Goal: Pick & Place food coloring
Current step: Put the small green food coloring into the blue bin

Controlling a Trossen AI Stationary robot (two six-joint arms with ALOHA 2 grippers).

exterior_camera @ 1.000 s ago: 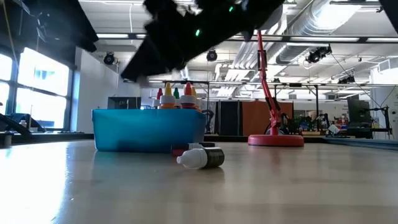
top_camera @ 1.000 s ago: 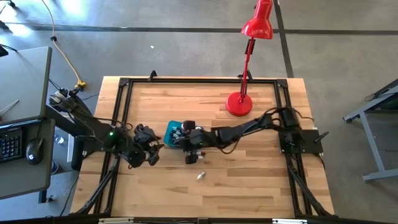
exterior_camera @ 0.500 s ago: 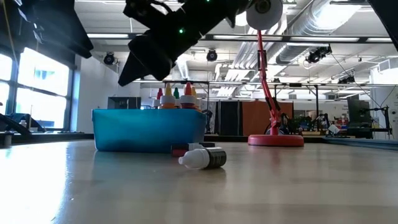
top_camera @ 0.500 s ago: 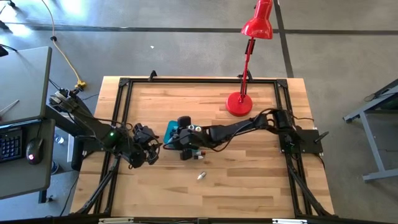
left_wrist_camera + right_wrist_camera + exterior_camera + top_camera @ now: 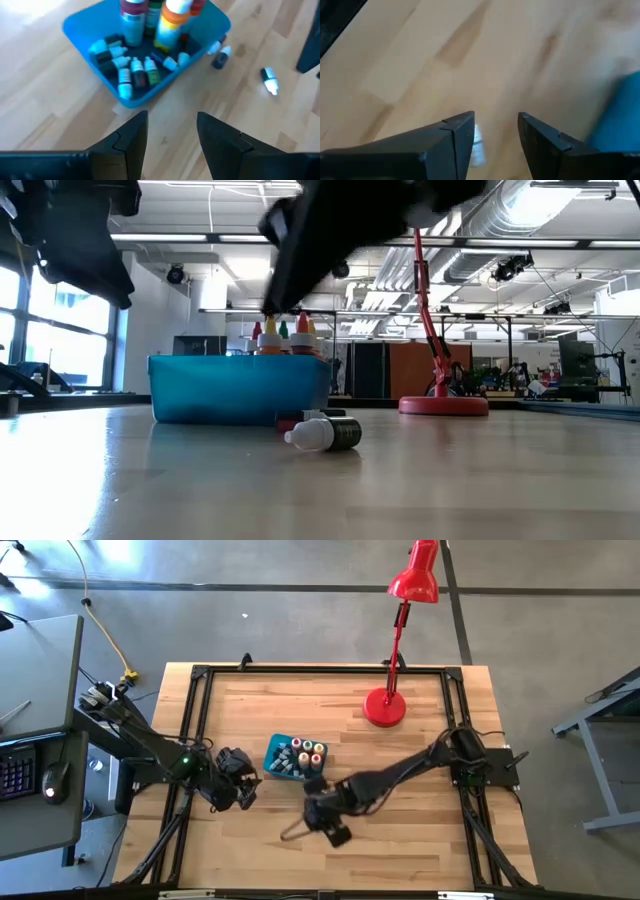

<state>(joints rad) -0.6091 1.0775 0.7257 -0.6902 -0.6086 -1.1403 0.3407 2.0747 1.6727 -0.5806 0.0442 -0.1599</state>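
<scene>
A teal tub (image 5: 279, 758) holds several food coloring bottles (image 5: 307, 749), some standing, some lying (image 5: 131, 75). A white-capped bottle (image 5: 325, 434) lies on its side on the wood a little nearer than the tub, also seen as bottle (image 5: 268, 80). A dark bottle (image 5: 220, 56) lies beside the tub's wall. My right gripper (image 5: 322, 822) hangs open above the white-capped bottle, whose cap (image 5: 478, 145) shows by one finger. My left gripper (image 5: 172, 135) is open and empty, left of the tub and pointing at it.
A red desk lamp stands with its base (image 5: 385, 707) at the table's far right. A black frame (image 5: 300, 670) runs round the tabletop. Bare wood lies near and right of the tub.
My right gripper has left the spot over the tub and swung toward the table's near edge, ending above the loose white-capped bottle; the tub's bottles now show uncovered. My left gripper has sunk a little.
</scene>
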